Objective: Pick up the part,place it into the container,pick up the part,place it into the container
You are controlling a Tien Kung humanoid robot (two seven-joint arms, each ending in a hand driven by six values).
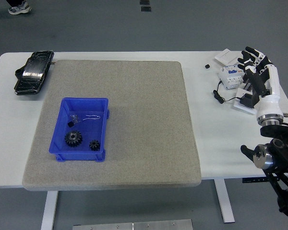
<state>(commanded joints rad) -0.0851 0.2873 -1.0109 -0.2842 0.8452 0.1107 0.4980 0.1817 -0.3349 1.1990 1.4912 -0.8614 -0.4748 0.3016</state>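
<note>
2 black gears (73, 139) (94, 144) lie flat at the near end of the blue container (81, 101), left on the mat.

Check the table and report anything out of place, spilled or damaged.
Nothing spilled or visibly damaged. Both gears lie inside the blue bin, which sits square on the grey mat. The only untidy spot is the far right corner, where loose electrical parts and a cable lie beside the right hand.
</note>
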